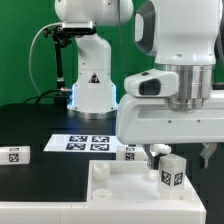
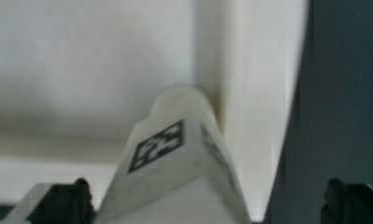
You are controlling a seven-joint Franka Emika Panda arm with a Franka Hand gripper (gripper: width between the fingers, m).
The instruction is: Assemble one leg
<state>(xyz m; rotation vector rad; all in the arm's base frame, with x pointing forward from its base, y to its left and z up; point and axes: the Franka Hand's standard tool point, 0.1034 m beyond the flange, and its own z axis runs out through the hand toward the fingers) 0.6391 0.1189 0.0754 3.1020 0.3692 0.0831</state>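
The table (image 1: 30, 125) is lying dark under everything. In the foreground of the exterior view a large flat white panel (image 1: 110, 195) with a raised rim and 2 round holes near its corners is resting on it. The robot arm (image 1: 185, 60) is filling the exterior view's right side, its white wrist block hanging low over the panel. Behind it, the marker board (image 1: 85, 143) is lying flat on the table with 4 square tags showing.

The gripper (image 1: 158, 152) is pointing down at the panel's right edge, and its fingers are open around 1 leg (image 1: 170, 171), a small white post with black-and-white tags, which is standing roughly upright over the panel. In the wrist view that leg (image 2: 174, 150) is running between the 2 dark fingertips (image 2: 67, 200), its tagged face turned toward the camera; the fingers are sitting just beside its sides.

Another leg (image 1: 14, 155) is lying on the table at the exterior view's left, well apart from the panel. A third (image 1: 128, 152) is sitting just behind the panel's rim.
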